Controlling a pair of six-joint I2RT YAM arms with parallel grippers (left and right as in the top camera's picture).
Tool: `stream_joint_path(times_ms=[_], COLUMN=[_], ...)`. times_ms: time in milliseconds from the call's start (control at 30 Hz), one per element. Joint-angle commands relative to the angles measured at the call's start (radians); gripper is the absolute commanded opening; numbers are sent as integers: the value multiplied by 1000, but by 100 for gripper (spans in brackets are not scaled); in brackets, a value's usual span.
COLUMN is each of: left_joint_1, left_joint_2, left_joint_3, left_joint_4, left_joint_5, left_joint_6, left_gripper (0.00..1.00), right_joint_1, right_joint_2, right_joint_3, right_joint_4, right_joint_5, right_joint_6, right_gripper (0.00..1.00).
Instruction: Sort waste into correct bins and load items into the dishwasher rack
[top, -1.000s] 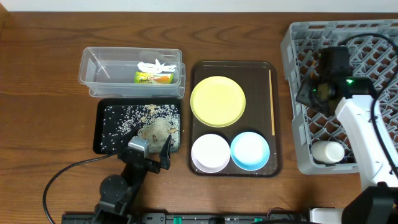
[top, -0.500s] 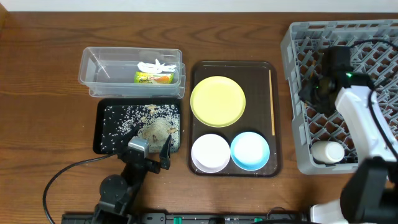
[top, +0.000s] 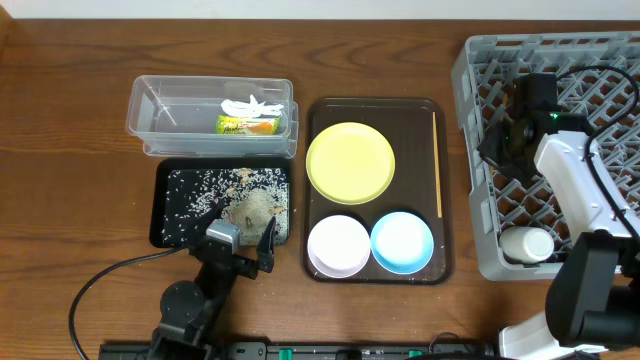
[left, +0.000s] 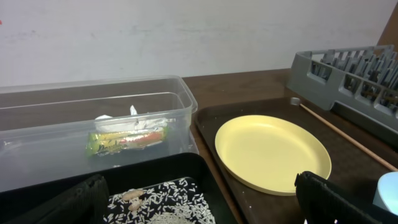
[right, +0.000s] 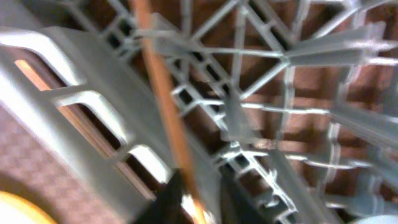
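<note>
Though it looks blurred, chopstick (right: 163, 93) crosses rack (right: 283, 59)

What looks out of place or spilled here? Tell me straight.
Only a white cylinder lying on its side in the near corner of the dishwasher rack, not upright between pegs. The rice sits wholly inside the black tray; none shows on the table.

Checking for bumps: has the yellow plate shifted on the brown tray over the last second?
No. The plate still sits by the tray's top-left corner.
</note>
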Motion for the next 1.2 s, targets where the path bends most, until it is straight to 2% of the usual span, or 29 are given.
stream_joint_path(times_ms=[0, 233, 333, 467, 600, 667, 933, 1167], left_joint_1=[0, 0, 0, 0, 0, 0, 0, 0], left_joint_2=[-5, -5, -5, -5, -5, -5, -5, -5], left_joint_3=[-17, -17, -17, -17, -17, -17, -17, -17], left_joint_4=[-33, -33, -33, -33, -33, -33, -33, -33], left_joint_5=[11, 11, 11, 11, 11, 11, 11, 11], left_joint_6=[6, 6, 6, 6, 6, 6, 6, 6], left_gripper=[97, 97, 97, 97, 97, 97, 97, 97], right_joint_1=[2, 2, 2, 2, 2, 2, 2, 51], right_joint_2=[23, 24, 24, 24, 24, 24, -16, -240], right_joint_3=[-4, -29, -43, -71, -80, -80, -61, -51], right_joint_4=[-35, -50, -49, -19, 4, 16, 71, 73], right_joint_5=[-16, -15, -16, -16, -15, -16, -64, -217], right_joint_6=[3, 21, 25, 31, 30, 14, -161, -340], right_gripper=[29, 25, 18, 30, 30, 33, 35, 40])
